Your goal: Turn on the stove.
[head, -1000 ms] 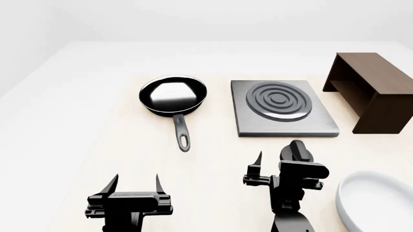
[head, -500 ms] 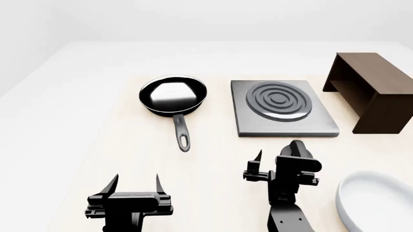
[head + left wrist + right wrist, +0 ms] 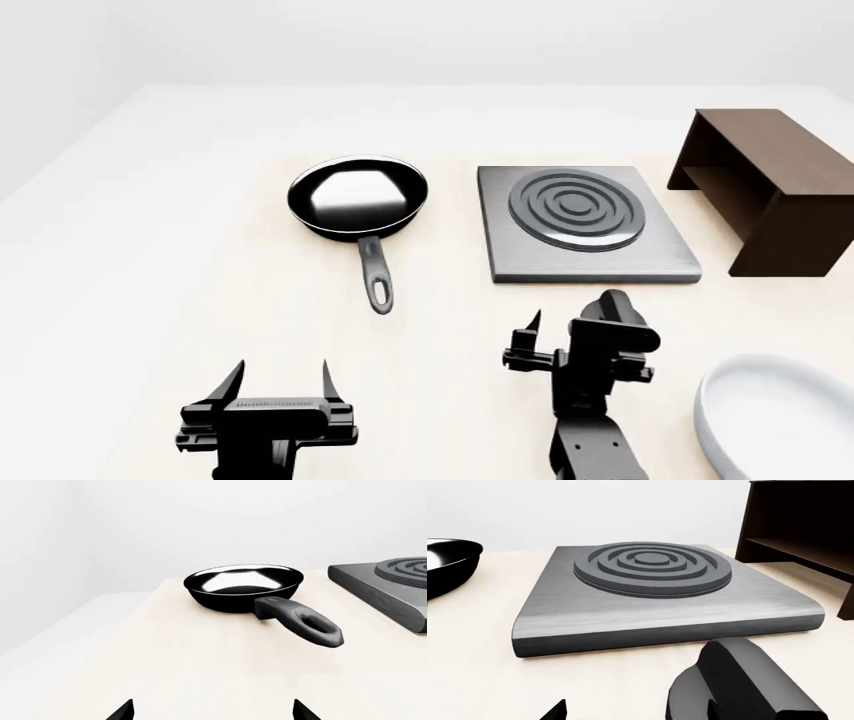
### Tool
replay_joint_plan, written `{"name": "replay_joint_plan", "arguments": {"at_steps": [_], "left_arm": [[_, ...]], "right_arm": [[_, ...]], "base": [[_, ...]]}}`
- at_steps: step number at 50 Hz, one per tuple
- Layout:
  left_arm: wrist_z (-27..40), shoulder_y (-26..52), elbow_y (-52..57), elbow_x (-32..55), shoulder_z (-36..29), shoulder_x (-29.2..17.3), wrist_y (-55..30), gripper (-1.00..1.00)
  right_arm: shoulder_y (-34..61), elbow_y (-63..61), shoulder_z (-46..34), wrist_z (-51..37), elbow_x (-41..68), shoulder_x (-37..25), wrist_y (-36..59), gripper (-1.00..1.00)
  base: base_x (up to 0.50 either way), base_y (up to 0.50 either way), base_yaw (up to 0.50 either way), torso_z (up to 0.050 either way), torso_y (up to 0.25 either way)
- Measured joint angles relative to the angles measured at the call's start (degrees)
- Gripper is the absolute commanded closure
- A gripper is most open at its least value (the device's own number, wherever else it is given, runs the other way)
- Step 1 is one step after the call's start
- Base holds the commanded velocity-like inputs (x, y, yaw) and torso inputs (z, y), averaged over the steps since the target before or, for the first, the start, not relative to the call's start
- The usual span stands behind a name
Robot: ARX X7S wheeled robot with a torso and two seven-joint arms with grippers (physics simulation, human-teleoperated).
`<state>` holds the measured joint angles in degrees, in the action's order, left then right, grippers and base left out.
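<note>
Lying flat on the pale wooden tabletop point(image 3: 441, 330): the grey stove point(image 3: 587, 235) with ringed burner point(image 3: 652, 566). Sitting just in front of its near edge: the black ridged knob point(image 3: 737, 685). Hovering at the knob: the right gripper point(image 3: 574, 335), fingers spread around it, not clamping. Waiting low and well apart: the left gripper point(image 3: 283, 385), fingers parted. Resting beside the stove: a black frying pan point(image 3: 358, 197); standing opposite, a dark brown shelf point(image 3: 767, 185); near the right arm, a white dish point(image 3: 781, 415).

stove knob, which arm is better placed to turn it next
Right. The right gripper sits at the knob, just in front of the stove. The left gripper hangs open farther away, facing the frying pan.
</note>
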<state>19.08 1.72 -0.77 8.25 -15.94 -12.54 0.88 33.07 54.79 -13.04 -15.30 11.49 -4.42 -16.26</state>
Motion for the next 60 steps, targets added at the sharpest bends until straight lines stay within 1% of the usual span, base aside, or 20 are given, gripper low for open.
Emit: {"name": "replay_joint_plan", "arguments": {"at_steps": [15,23,36,51,60], "left_arm": [[0.30,0.01,0.05,0.22,-0.44,-0.33,0.15,-1.00],[0.49,0.04,0.11,0.30,-0.70,-0.48,0.15,-1.00],[0.69,0.16,-0.08,0.51,-1.03,-0.71,0.37,-1.00],[1.04,0.02,0.49,0.77,-1.40,-1.07,0.15,-1.00],[1.16,0.09,0.49,0.94,-1.63,-1.23,0.22,-1.00]], "right_arm": [[4.45,11.15,0.93,1.28,0.90,1.03,-5.71,-1.00],[6.00,14.85,1.62,1.84,0.77,1.55,-7.98,-1.00],[7.10,17.83,1.62,1.78,0.49,1.82,-9.82,-1.00],[6.86,18.45,2.38,-2.02,1.50,2.09,-11.67,-1.00],[6.99,18.85,4.26,-4.12,2.50,1.86,-12.37,-1.00]], "base": [[0.00,0.00,0.00,0.000,0.000],[0.00,0.00,0.00,0.000,0.000],[0.00,0.00,0.00,0.000,0.000],[0.00,0.00,0.00,0.000,0.000],[0.00,0.00,0.00,0.000,0.000]]}}
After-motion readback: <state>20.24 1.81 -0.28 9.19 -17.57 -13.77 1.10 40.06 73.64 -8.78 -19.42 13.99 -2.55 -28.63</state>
